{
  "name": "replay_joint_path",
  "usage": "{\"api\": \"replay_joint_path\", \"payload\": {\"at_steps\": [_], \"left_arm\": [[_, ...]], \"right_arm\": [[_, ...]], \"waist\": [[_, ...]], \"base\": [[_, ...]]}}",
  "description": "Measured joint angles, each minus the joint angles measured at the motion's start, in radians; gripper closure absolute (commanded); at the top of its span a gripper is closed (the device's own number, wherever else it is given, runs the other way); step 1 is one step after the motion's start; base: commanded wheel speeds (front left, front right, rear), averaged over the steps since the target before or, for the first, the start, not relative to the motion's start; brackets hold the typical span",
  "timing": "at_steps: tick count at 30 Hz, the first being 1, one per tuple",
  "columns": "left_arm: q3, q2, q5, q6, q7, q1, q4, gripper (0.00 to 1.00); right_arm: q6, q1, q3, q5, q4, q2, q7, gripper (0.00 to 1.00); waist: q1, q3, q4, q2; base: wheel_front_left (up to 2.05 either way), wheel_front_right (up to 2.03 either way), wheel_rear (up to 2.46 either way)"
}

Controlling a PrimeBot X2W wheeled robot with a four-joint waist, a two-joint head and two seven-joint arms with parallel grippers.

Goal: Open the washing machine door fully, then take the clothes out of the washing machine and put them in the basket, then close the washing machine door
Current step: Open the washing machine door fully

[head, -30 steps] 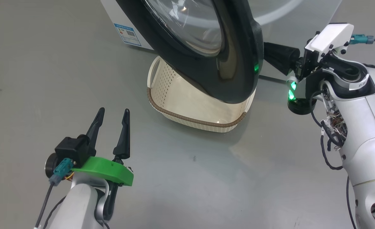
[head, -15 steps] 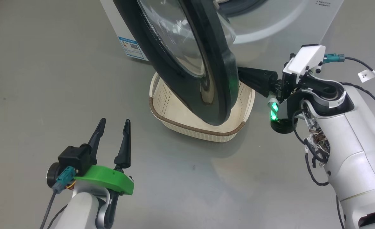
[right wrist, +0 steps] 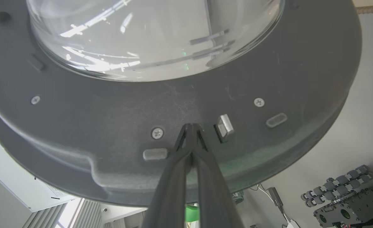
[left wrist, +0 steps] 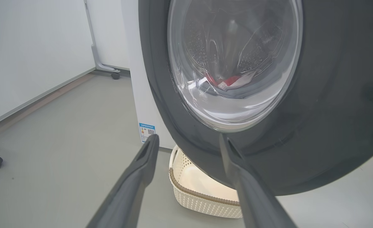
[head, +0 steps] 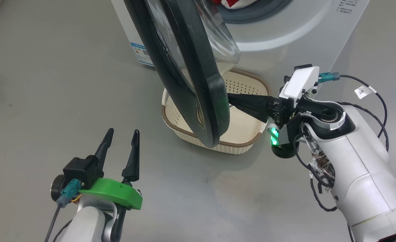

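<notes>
The washing machine door (head: 207,101) has swung wider, its glossy black rim edge-on over the perforated basket (head: 241,147). My right gripper (right wrist: 191,127), pinched closed, touches its matte inner face; my left gripper (head: 123,131) gapes wide. Red clothes (left wrist: 232,81) lie in the drum (left wrist: 256,58).

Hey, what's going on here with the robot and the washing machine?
The robot is working on the washing machine door, which stands partly open above the basket. The right gripper is shut, its tips against the door's inner face, apparently to push it wider. The left gripper hangs open and empty over the floor. The red clothes lie inside the washing machine, and the basket looks empty.
</notes>
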Motion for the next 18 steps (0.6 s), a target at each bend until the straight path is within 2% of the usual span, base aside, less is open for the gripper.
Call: {"api": "replay_joint_path", "payload": {"at_steps": [18], "left_arm": [[-0.01,0.0,0.0,0.001,0.0,0.015,-0.005,0.0]], "right_arm": [[0.0,0.027,0.091,0.05,-0.045,0.007,0.0,1.0]], "waist": [[0.0,-0.006,0.02,0.0]], "base": [[0.0,0.0,0.0]]}}
